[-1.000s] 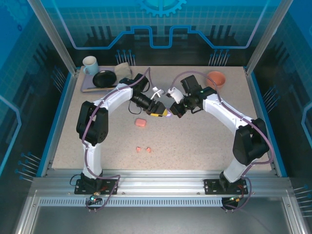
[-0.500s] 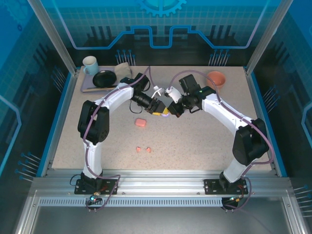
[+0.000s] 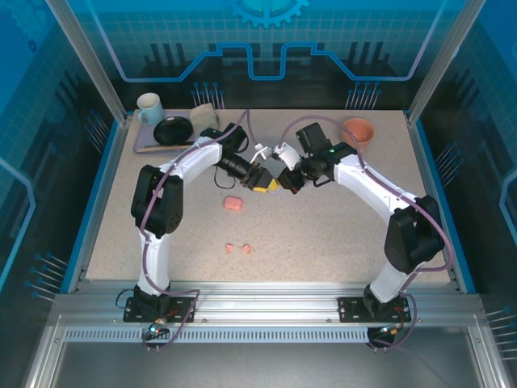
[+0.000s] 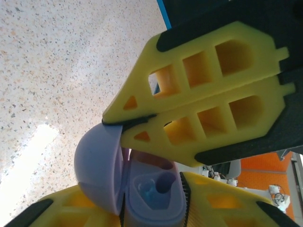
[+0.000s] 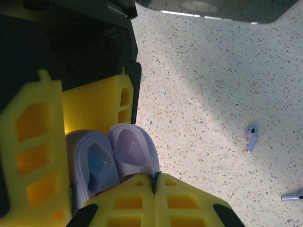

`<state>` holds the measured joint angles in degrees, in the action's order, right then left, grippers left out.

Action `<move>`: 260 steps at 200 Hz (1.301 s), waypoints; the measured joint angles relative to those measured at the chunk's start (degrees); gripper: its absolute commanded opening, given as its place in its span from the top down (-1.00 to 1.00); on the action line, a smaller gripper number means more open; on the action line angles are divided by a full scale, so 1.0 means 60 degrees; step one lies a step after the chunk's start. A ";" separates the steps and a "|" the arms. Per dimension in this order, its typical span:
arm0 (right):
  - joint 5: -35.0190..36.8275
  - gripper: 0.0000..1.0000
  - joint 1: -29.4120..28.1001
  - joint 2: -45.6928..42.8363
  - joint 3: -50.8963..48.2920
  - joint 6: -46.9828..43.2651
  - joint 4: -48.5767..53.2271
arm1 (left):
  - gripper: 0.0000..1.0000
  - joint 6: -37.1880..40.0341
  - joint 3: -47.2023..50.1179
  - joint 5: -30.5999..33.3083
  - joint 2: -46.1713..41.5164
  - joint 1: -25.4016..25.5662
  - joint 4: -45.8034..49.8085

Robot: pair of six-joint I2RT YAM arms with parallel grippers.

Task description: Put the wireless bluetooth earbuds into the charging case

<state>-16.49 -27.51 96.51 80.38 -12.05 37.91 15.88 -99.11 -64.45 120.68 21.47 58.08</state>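
Leftmost, a pink case (image 3: 233, 203) and two pink buds (image 3: 237, 247) lie on the surface (image 3: 339, 234). The left hand (image 3: 262, 181) clamps the open lilac case (image 4: 147, 189); the right hand (image 5: 154, 178) is closed, tips at its lid. Further right, two lilac buds (image 5: 251, 137) lie loose. Buds look light, hard and slick, probably best pinched across the stem. No writing is readable
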 measured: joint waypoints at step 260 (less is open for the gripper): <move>0.1778 -0.36 0.1231 0.0627 -0.0353 0.6284 0.0266 | 1.00 -0.2641 1.0211 0.8754 -0.4754 0.1432 -1.8611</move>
<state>-5.82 -20.12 100.27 78.26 25.65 39.51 0.03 -37.85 -11.92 92.16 30.06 -53.58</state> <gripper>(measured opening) 0.687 0.226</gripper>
